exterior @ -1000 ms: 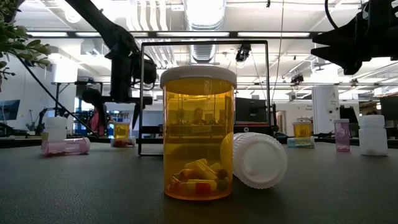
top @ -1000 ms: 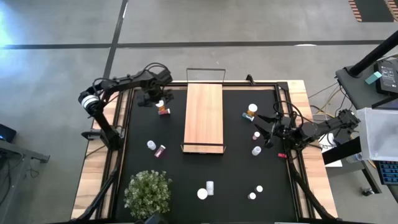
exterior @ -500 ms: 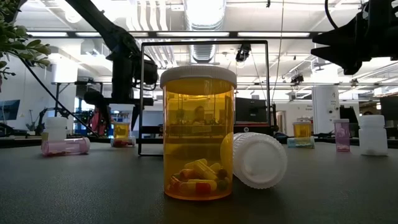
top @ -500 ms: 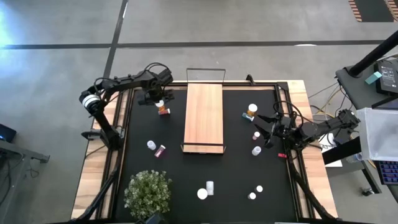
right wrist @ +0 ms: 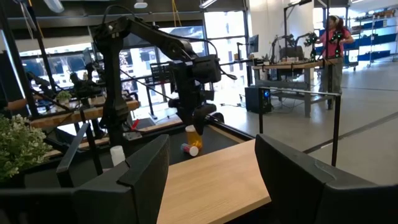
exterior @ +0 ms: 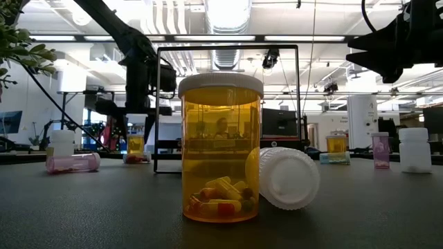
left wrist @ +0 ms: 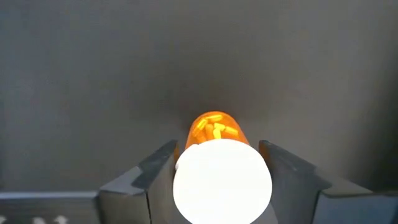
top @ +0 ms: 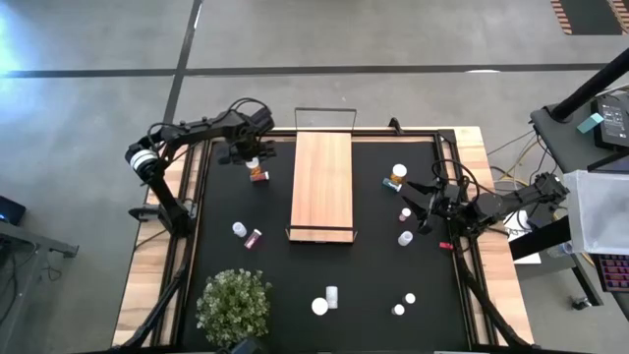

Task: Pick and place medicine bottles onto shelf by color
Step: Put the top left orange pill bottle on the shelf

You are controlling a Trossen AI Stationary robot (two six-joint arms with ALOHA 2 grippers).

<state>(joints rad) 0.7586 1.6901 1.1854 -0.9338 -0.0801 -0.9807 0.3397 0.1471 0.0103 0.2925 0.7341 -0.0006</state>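
Gripping an orange bottle (left wrist: 214, 134) by its white cap, left pincer (left wrist: 222, 163) at the far left part of the black mat (top: 373, 265), just left of the shelf (top: 322, 183). Amber and see-through, that bottle, with yellow capsules inside. Standing upright on the mat under the pincer, just behind a small red bottle (top: 258, 176) lying on its side.

Compared with a second ago: left pincer closed onto the bottle; from above, barely any change. Everything else unmoved.

Long light-wood board for the shelf, thin black frame at both ends, bare on top.

Elsewhere on the tabletop: white bottle (top: 239, 229) and pink bottle (top: 254, 238) side by side at the left; orange bottle with white cap (top: 397, 176) right of the shelf; pink one (top: 404, 213) and white one (top: 405, 238) nearer the right arm; two small white-capped bottles (top: 404, 304) near the front right. At the front, upright orange bottle with pills (exterior: 221, 146) beside a white bottle on its side (exterior: 284, 177), touching or nearly so.

Right pincer (right wrist: 211, 174) hovering at the right edge, spread wide, holding nothing, pointed toward the shelf.

Potted plant (top: 236, 305) at the front left corner.
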